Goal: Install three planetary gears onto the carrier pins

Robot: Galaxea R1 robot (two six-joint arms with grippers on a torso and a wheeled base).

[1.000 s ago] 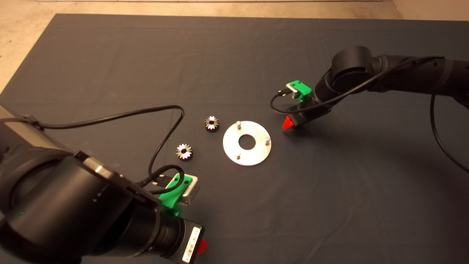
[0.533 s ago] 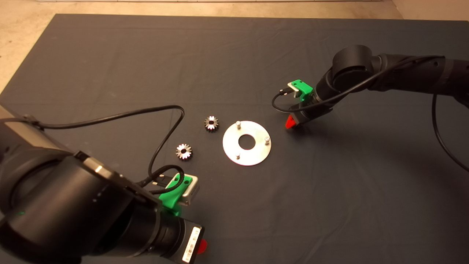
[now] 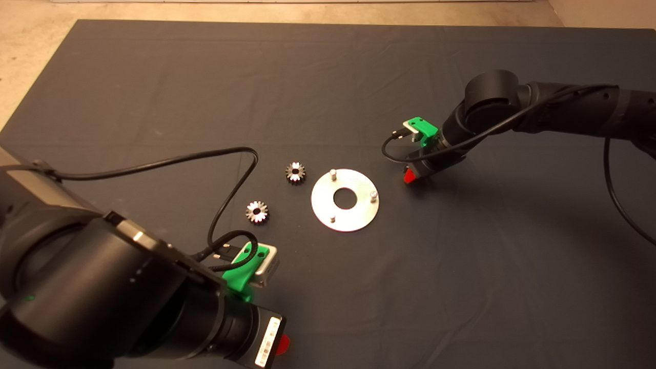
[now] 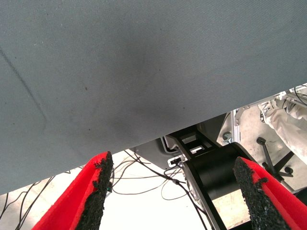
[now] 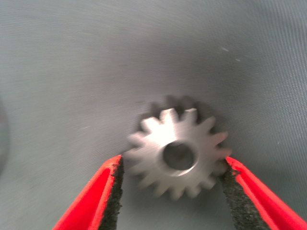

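right gripper [image 5: 172, 165] low over the mat [image 3: 461, 266] just beside the silver disc [image 3: 359, 218], fingers either side of one planetary gear [image 5: 178, 153]. pads at or very near the tooth tips on both sides; cannot tell whether they are pinching yet, and the gear looks slightly blurred. this gear is hidden under the gripper in the head view.

other two planetary gears [image 3: 295, 172] [image 3: 257, 211] lie flat on the mat on the disc's far side from this gripper, apart from each other. all three carrier pins [image 3: 333, 173] [image 3: 373, 195] [image 3: 332, 219] stand bare.

left gripper [image 4: 170, 191] parked at the mat's near edge, fingers spread, nothing between them.

risks, judged:
- pads bear on tooth tips only; gear may twist or squirt out on closing.
- a tilted grip would make the bore miss or jam on its pin.
- disc is loose on the mat; a nudge would shift the pins.
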